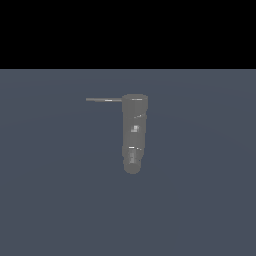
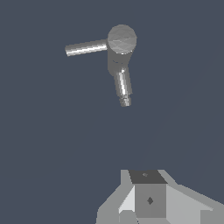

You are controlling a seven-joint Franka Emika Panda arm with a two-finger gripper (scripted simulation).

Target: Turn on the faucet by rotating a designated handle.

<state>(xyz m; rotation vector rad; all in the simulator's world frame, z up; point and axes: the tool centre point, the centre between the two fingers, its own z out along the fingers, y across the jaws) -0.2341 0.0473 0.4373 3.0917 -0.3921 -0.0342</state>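
The faucet (image 1: pixel 134 132) is a dull grey stubby cylinder with a rounded end and pale specks, lying on the blue-grey floor in the exterior view. Its handle (image 1: pixel 104 100), a thin straight grey rod, sticks out from the cylinder's top toward the exterior view's left. In the wrist view I see the faucet (image 2: pixel 121 40) by its round cap, with the handle (image 2: pixel 86 47) jutting sideways. My gripper (image 2: pixel 147 176) shows only in the wrist view, well apart from the faucet. Its fingers form one block with no gap, and nothing is held. The arm does not show in the exterior view.
A flat blue-grey floor (image 1: pixel 60 200) stretches around the faucet on every side. A black band fills the upper part of the exterior view.
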